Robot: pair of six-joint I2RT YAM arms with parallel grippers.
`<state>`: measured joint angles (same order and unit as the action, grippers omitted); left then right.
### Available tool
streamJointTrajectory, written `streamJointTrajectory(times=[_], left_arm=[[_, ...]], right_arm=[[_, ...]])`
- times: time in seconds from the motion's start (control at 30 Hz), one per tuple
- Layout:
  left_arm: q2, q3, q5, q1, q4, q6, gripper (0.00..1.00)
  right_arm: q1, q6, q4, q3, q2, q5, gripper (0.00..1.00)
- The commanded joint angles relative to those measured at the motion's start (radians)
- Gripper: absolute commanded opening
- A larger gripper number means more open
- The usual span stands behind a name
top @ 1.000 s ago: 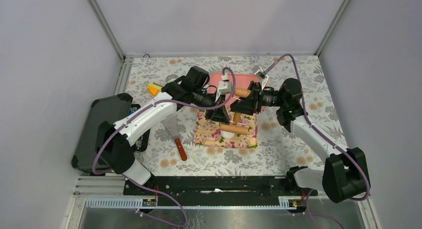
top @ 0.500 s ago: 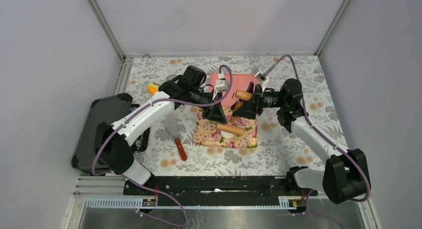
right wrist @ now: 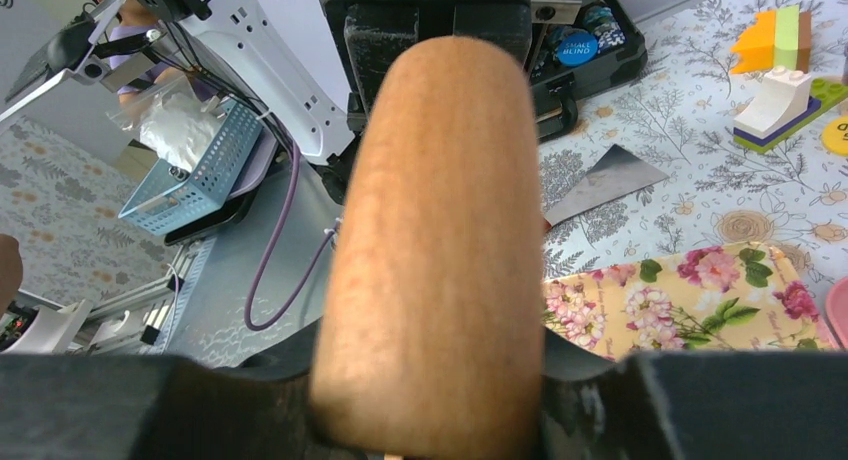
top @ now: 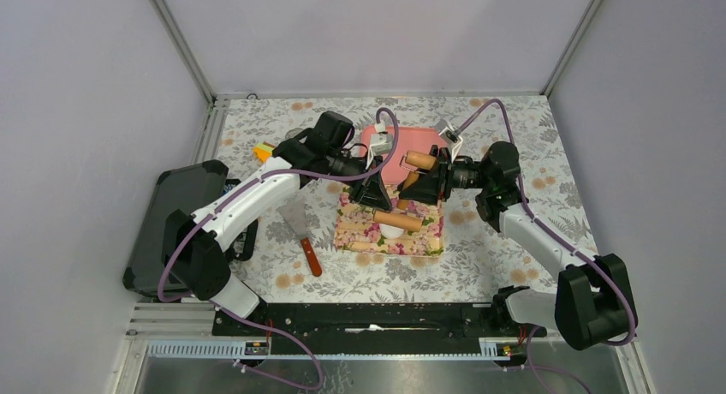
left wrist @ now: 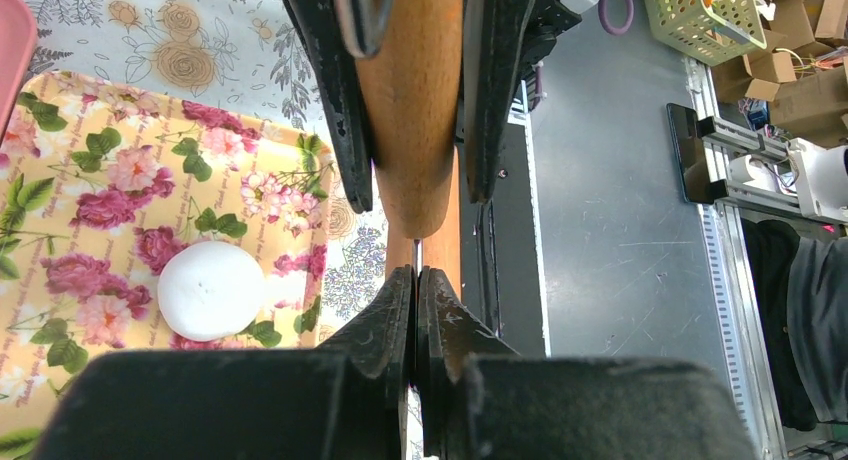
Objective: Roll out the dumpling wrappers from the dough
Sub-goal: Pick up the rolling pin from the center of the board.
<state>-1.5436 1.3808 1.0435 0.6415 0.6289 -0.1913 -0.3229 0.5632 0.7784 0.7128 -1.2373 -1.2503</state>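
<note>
The dough is a smooth white ball on the flowered yellow mat. A brown wooden cylinder of the held rolling pin is above the mat right behind it. My right gripper is shut on a wooden rolling pin held tilted above the mat's far edge. That pin fills the right wrist view, and the right arm's fingers clamp it on both sides. My left gripper is shut on the thin metal rod at the pin's rounded end. No dumpling wrappers are in view.
A pink tray lies behind the mat. A metal scraper with a brown handle rests left of the mat. A black case sits at the far left. Coloured blocks lie near the left arm's wrist.
The right gripper has hardly moved with the rolling pin. The left gripper has stayed shut and hardly moved. The dough has not moved.
</note>
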Motion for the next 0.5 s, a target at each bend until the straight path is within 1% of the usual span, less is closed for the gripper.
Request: streamJointTrajectory(times=[0.0, 0.07, 0.17, 0.2, 0.23, 0.27, 0.37, 0.43, 0.47], left_arm=[[0.049, 0.0, 0.045, -0.005, -0.067, 0.002, 0.0], [0.05, -0.003, 0.045, -0.003, -0.067, -0.002, 0.0], [0.051, -0.002, 0.042, -0.003, -0.06, -0.008, 0.0], [0.052, 0.0, 0.04, -0.002, -0.052, -0.016, 0.0], [0.053, 0.0, 0.039, -0.003, -0.049, -0.02, 0.0], [0.055, 0.0, 0.037, -0.003, -0.043, -0.026, 0.0], [0.058, 0.005, 0.026, -0.003, -0.028, -0.041, 0.0], [0.062, 0.006, 0.01, -0.008, -0.024, -0.045, 0.0], [0.062, 0.008, 0.005, -0.013, -0.024, -0.044, 0.06]], right_arm=[[-0.006, 0.033, 0.1, 0.013, -0.01, 0.014, 0.38], [-0.006, 0.04, 0.101, 0.025, -0.021, 0.013, 0.36], [-0.005, 0.054, 0.111, 0.038, -0.037, 0.0, 0.28], [-0.005, 0.057, 0.113, 0.041, -0.043, -0.008, 0.22], [-0.005, 0.06, 0.116, 0.044, -0.047, -0.015, 0.12], [-0.006, 0.061, 0.117, 0.046, -0.05, -0.023, 0.0], [-0.005, 0.056, 0.107, 0.048, -0.047, -0.066, 0.0], [-0.005, 0.004, 0.053, 0.05, -0.029, -0.07, 0.0], [-0.005, -0.055, -0.001, 0.051, -0.011, -0.058, 0.0]])
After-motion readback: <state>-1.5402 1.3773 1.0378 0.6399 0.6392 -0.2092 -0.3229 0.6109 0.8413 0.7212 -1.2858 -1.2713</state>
